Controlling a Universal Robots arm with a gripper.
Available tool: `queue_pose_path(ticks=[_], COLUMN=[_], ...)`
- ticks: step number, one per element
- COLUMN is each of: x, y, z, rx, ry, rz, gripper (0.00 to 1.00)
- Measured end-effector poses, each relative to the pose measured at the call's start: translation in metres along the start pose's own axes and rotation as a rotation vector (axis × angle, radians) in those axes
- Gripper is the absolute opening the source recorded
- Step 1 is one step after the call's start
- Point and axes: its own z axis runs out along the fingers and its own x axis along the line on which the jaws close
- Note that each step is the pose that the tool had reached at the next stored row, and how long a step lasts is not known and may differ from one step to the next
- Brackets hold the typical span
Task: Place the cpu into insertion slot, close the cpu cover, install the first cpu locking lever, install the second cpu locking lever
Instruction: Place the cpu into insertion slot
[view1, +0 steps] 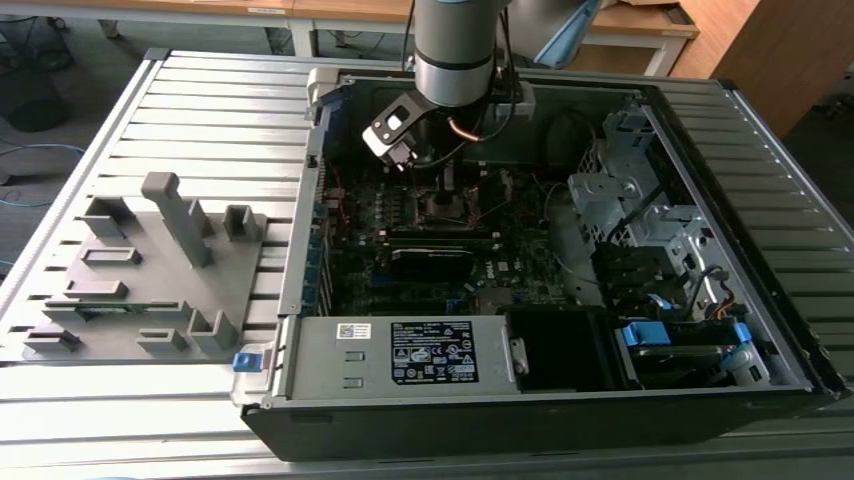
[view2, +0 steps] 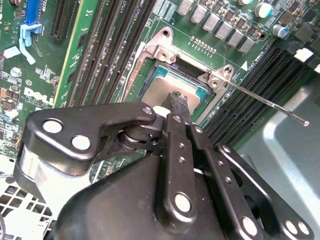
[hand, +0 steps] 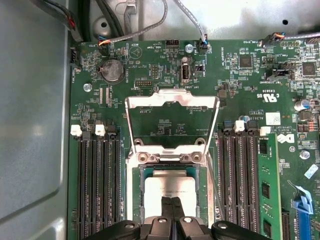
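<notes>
Setting: An open computer case (view1: 311, 180) is laid flat on a slatted table (view1: 214, 110). A grey fixture tray (view1: 134, 290) is set beside it at the exterior view's left. The arm is lowered into the far half of the case, over the motherboard.

Gripper: The gripper (hand: 172, 206) is held directly over the socket. Its two thin fingers are drawn together, and nothing is seen pinched between them. The tips are set on or just above the chip's face; actual contact cannot be told.

Cpu: The cpu (hand: 172, 186) is seen lying flat inside the insertion slot (hand: 136, 195), pale face upward and squared with the silvery rim. From this, the placing step is judged done.

Cpu cover: The cpu cover (hand: 172, 101) is swung up and back on its hinge at one edge of the socket. Access to the chip from above is thereby given. It is not yet closed.

Locking lever: A thin wire lever (view2: 265, 102) is seen unlatched and angled out over the memory slots (view2: 260, 75). It is judged to be released so that the cover can be swung.
</notes>
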Motion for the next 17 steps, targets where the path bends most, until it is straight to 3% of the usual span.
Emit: queue_pose_path(ticks=[17], x=[-0.0001], y=[0.0007], z=[0.0078], rx=[0.0001], ry=[-0.0009], rz=[0.0], gripper=[0.11])
